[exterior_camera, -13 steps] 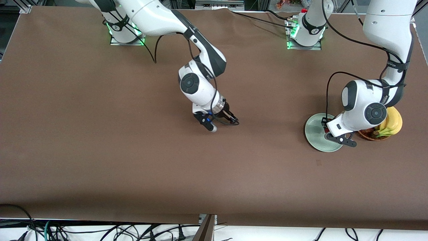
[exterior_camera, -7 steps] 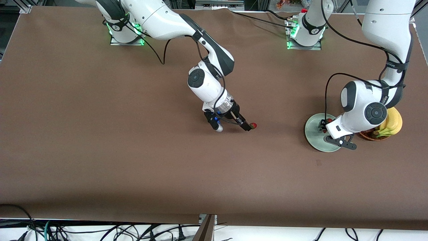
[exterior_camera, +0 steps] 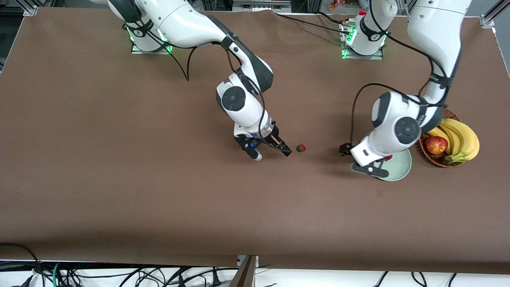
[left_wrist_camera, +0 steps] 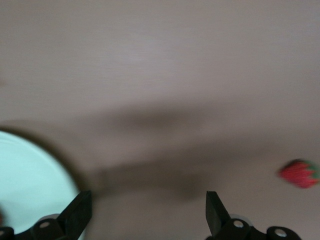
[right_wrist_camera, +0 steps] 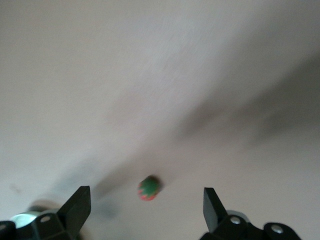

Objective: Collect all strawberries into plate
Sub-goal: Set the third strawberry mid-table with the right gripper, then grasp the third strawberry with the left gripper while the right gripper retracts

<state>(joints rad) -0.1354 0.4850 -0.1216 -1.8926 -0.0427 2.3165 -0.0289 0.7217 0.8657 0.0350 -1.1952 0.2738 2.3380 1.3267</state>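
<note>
Front view shows the right gripper [exterior_camera: 275,150] well above the middle of the table with its fingers spread and nothing between them. Just off its fingertip, toward the left arm's end of the table, a strawberry [exterior_camera: 301,148] lies on the brown table [exterior_camera: 119,159], apart from the finger by a small gap. In the right wrist view the same strawberry [right_wrist_camera: 149,188] sits between the two spread fingers, its green cap turned up toward the camera, so no clear long axis can be read.

The left gripper [exterior_camera: 357,158] hangs over the cloth at the plate's rim on the side toward the strawberry, jaws also wide and empty; its wrist view catches the strawberry [left_wrist_camera: 298,173] well off to one side and the plate [left_wrist_camera: 30,185] at the other. The plate [exterior_camera: 400,165] lies near the left arm's end, just beside a basket [exterior_camera: 438,161] of bananas [exterior_camera: 462,139] and an apple [exterior_camera: 436,145]. A speck of red shows on the plate at the gripper's edge, probably another strawberry.

The right gripper is far closer to the loose strawberry, which lies between the two grippers.
</note>
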